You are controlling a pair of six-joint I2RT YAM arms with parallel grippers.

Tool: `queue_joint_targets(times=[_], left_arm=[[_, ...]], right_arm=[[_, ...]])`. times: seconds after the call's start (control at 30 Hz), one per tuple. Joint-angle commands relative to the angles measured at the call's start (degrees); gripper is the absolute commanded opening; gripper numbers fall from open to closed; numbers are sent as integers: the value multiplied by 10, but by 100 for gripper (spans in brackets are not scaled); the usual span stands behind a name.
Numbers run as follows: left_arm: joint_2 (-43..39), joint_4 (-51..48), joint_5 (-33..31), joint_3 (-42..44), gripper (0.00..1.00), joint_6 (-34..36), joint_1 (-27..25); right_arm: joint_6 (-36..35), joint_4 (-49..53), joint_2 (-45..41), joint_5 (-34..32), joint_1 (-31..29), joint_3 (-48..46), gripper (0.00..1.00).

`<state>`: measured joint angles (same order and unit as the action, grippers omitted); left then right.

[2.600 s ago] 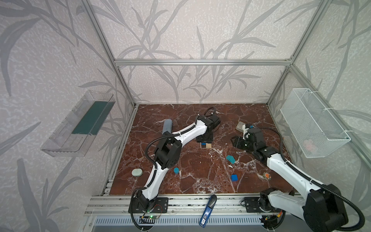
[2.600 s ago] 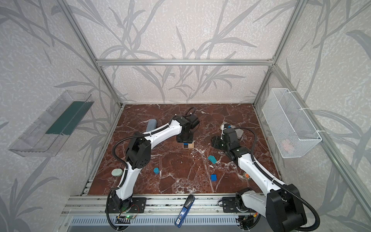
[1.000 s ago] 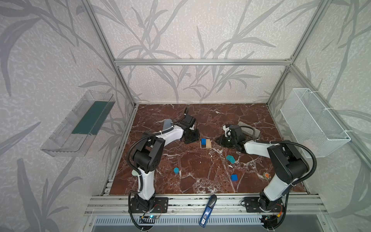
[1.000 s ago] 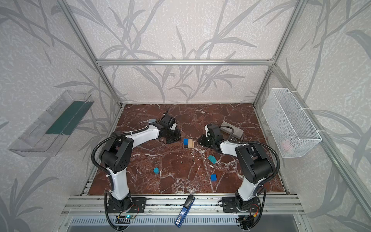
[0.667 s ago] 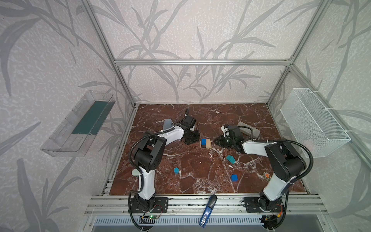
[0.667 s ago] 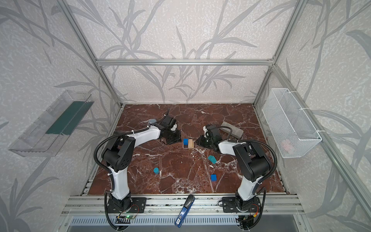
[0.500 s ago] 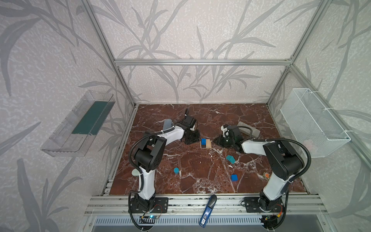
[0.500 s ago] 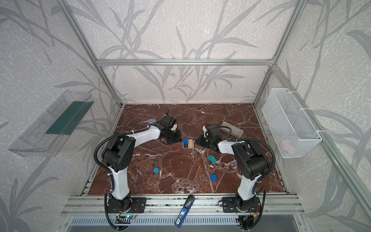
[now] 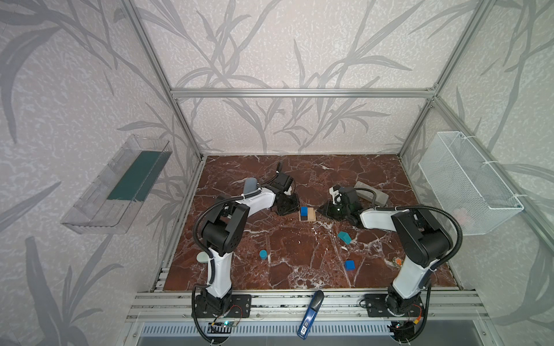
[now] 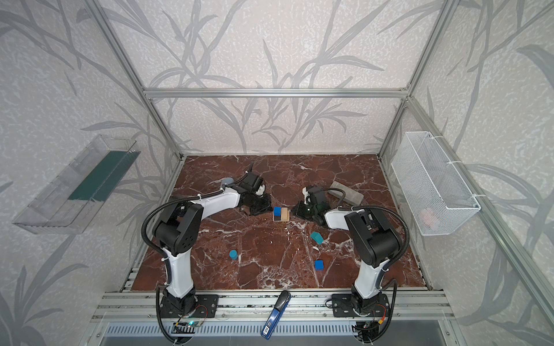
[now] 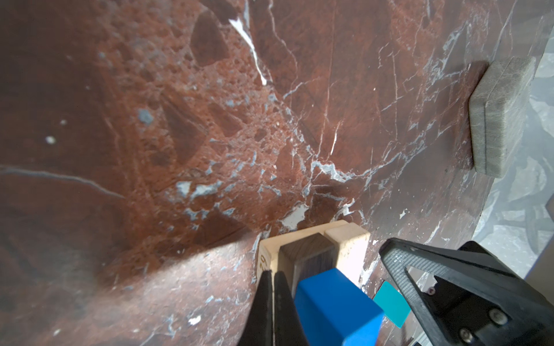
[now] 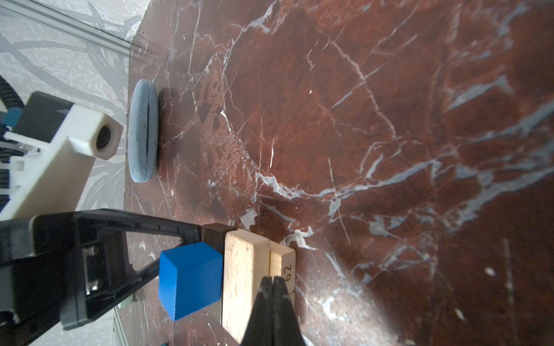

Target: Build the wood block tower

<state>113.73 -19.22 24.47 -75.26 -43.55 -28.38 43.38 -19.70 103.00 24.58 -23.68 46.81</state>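
The tower (image 9: 311, 215) is a low square of pale bars (image 12: 239, 269) and one dark brown bar (image 11: 308, 251), with a blue cube (image 11: 332, 305) on top. My left gripper (image 11: 272, 274) is shut and empty, its tips against the pale bar on the stack's left side. My right gripper (image 12: 272, 280) is also shut and empty, its tips at the pale bar marked 62 on the opposite side. In both top views, loose on the floor nearer the front lie a teal house-shaped piece (image 9: 344, 237), a second blue cube (image 9: 349, 264) and a blue cylinder (image 9: 263, 254).
A grey stone-like brick (image 9: 371, 193) lies behind the right arm, and a rounded grey-blue case (image 9: 250, 185) behind the left arm. A pale green disc (image 9: 203, 256) sits by the left arm's base. A wire basket (image 9: 467, 182) hangs on the right wall.
Since the oldest frames both arms have folded down low and brought their shut grippers to the stack's two sides. Over the last second they only edged slightly closer.
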Motion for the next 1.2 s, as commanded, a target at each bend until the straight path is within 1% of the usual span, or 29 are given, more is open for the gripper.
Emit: queue_joint_targets(times=[0.0,0.83,1.17], left_arm=[[14,3,9,-17,0,-4,-3],[16,-2,13,-27,0,-6,-11],[13,-18,1,-30,0,-5,-12]], right_arm=[[2,-12,5,9,-3,11,0],[2,-13,0,11,-3,9,0],[2,-11,-1,12,-3,9,0]])
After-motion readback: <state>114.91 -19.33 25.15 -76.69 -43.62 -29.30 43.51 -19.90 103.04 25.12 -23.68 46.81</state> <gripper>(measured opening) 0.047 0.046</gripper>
